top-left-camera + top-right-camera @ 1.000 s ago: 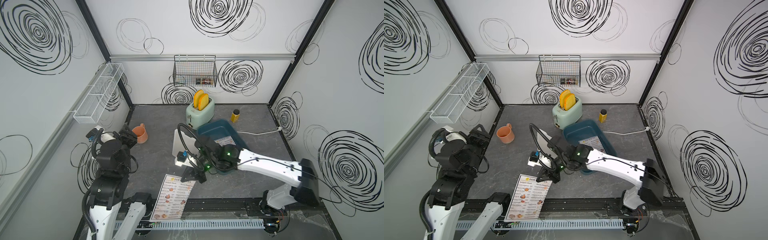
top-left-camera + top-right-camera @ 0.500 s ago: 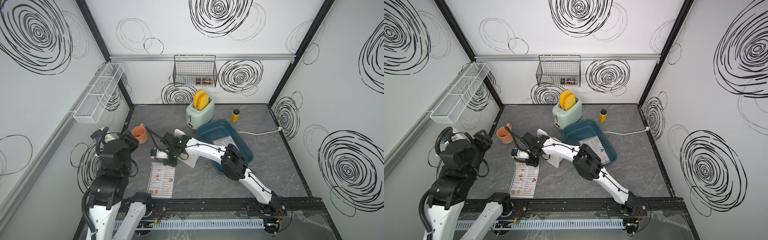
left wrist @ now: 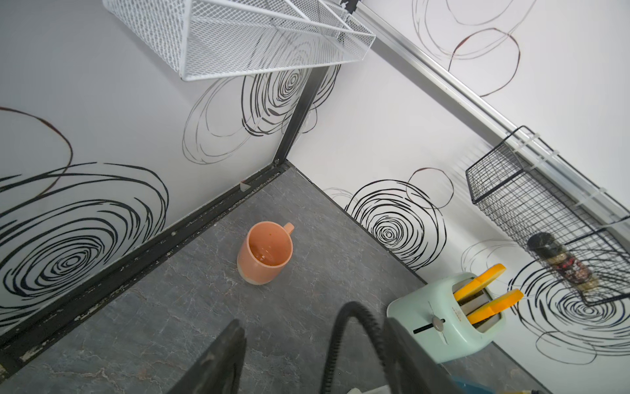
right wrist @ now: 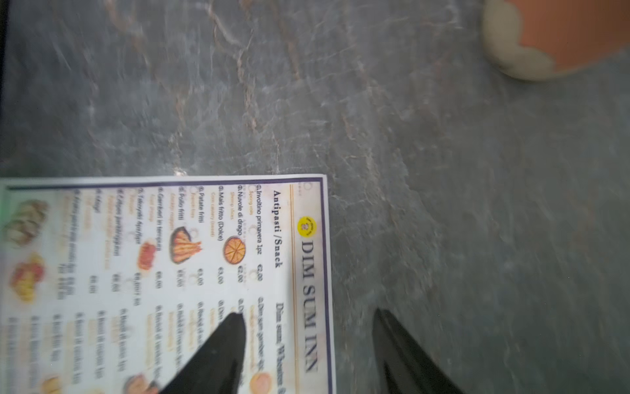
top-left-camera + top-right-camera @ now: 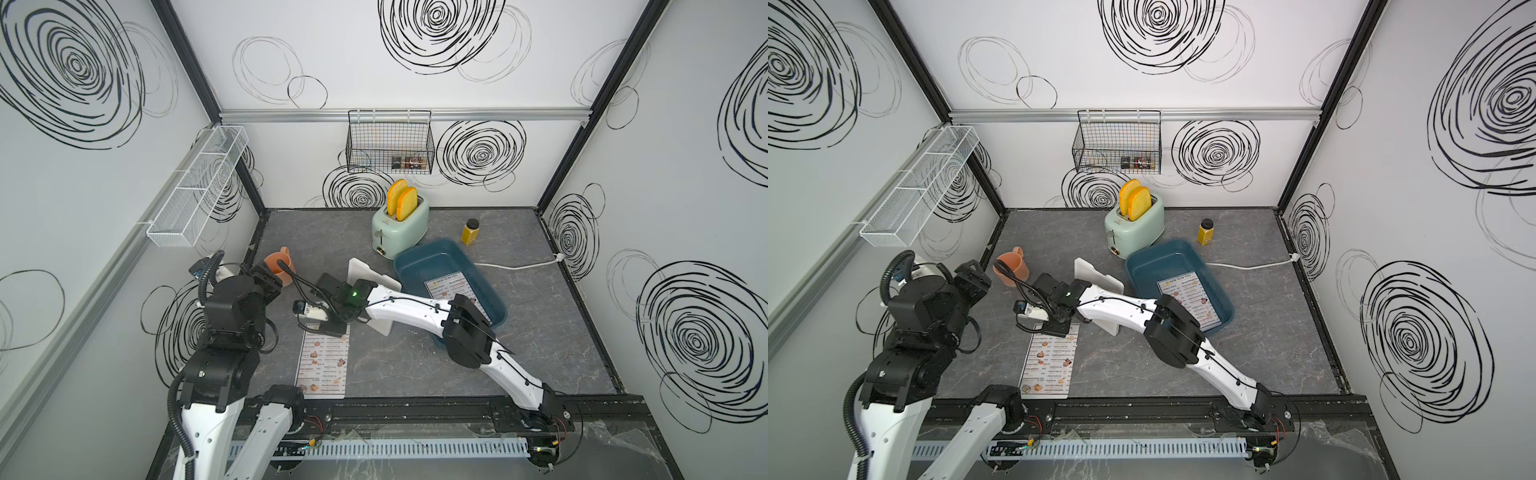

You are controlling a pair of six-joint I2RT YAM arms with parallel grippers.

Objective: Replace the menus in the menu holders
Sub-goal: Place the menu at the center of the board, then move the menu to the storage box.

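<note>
Menus: one white rectangular "DIM SUM INN" paper menu (image 5: 322,365) lies flat on the grey stone-look tabletop (image 5: 540,332), front left. Its near edge sits at the table's front edge, beside the left arm's base. You see the second menu (image 5: 451,291), alike, flat inside the dark teal rectangular plastic bin (image 5: 419,251).

The translucent white plastic menu holder (image 5: 365,272) stands between the flat sheet and the bin, just beside the bin's corner. The right arm's white forearm crosses in front of it.

Your right gripper (image 4: 308,314) is over the paper menu's header edge, jaws wide apart, gripping nothing. One black finger (image 4: 218,351) is over the print, the other over bare table past the edge.

Your left gripper (image 3: 313,320) is raised near the left wall, jaws apart, nothing in them, with the orange mug (image 3: 266,259) ahead of it.

Open room: bare tabletop right of the paper menu up to the forearm, plus the front right.

The back is crowded: mint green toaster (image 5: 401,228), small yellow bottle (image 5: 470,232), and a white cable (image 5: 515,264) running to the right wall.
</note>
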